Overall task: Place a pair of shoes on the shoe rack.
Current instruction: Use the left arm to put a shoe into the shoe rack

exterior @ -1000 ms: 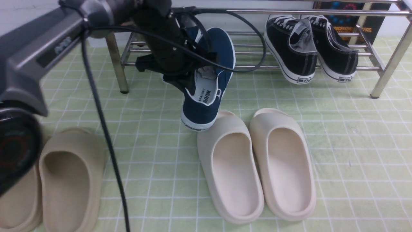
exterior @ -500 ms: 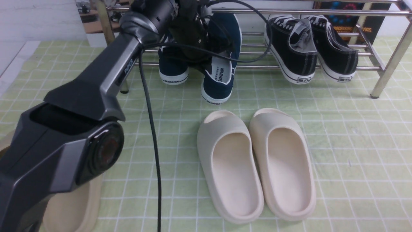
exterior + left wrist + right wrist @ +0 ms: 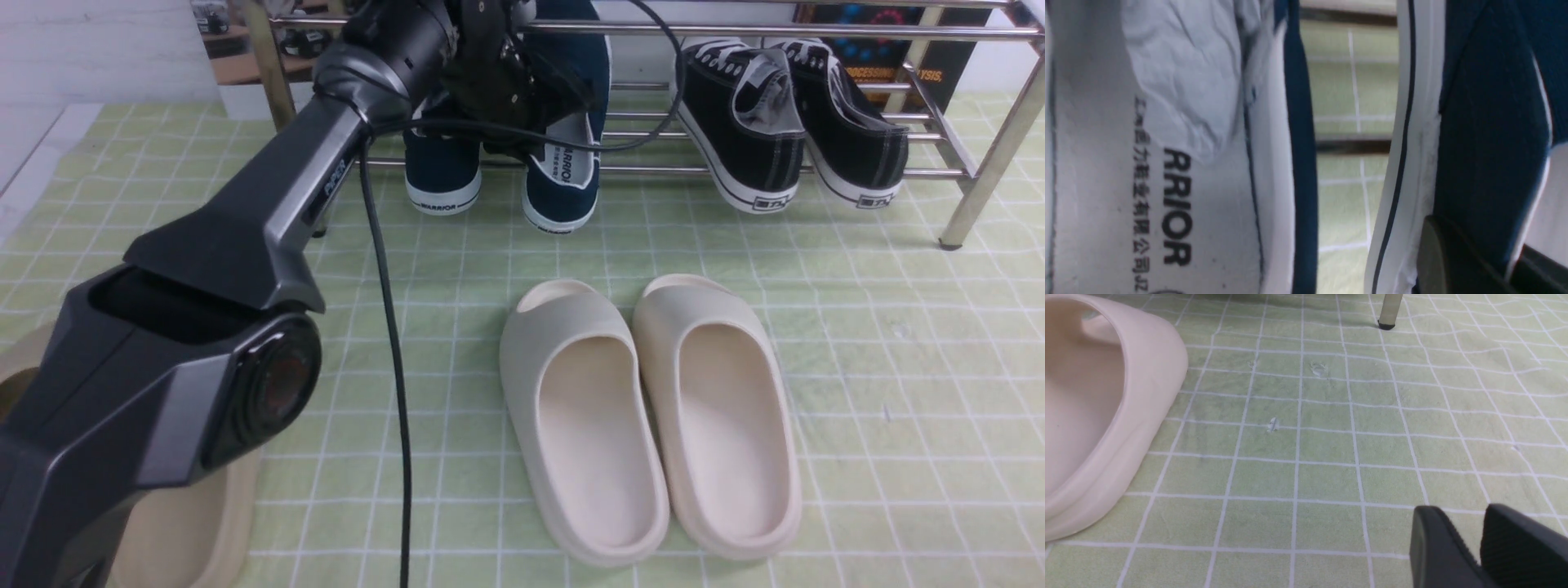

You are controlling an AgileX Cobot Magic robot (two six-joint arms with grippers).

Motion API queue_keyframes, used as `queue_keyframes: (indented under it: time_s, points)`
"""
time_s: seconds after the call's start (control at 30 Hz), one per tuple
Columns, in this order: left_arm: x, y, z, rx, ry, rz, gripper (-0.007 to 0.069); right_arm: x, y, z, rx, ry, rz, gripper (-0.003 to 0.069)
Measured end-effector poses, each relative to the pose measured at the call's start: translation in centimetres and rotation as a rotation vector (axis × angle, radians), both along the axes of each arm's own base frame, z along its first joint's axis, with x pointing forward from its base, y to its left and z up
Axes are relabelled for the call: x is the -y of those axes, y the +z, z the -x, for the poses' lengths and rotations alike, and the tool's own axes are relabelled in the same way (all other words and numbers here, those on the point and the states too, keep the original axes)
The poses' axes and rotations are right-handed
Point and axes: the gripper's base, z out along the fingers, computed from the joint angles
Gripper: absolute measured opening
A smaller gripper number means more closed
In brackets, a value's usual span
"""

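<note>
Front cam: pair of navy-blue canvas slip-on sneakers w/ white rubber soles [image 3: 441, 173] side by side, right one tilted toe up, left one lying on the lower bars of the low chrome-bar metal shoe rack [image 3: 816, 31], toward its left end, heels facing me & overhanging the front bar. My left gripper [image 3: 526, 114] is at the right-hand navy shoe [image 3: 563, 186]; jaws hidden, can't tell if pinching. Black lace-up sneakers [image 3: 788, 131] on rack further right. Cream foam slides [image 3: 645, 416] on green checked mat [image 3: 898, 367]. My right gripper [image 3: 1484, 547] is low over bare mat, empty, pads part open, not touching
</note>
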Motion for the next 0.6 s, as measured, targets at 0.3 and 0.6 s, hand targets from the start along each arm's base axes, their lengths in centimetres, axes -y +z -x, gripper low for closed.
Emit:
queue_keyframes:
  time_s: [0.3, 0.6]
  points:
    - [-0.1, 0.5, -0.3, 0.038, 0.023, 0.022, 0.0337, 0.0, 0.0, 0.0, 0.000, 0.000, 0.000, 0.0218]
    - [-1.0, 6.9, 2.7, 0.103, -0.097, -0.030, 0.0296, 0.0, 0.0, 0.0, 0.000, 0.000, 0.001, 0.0227]
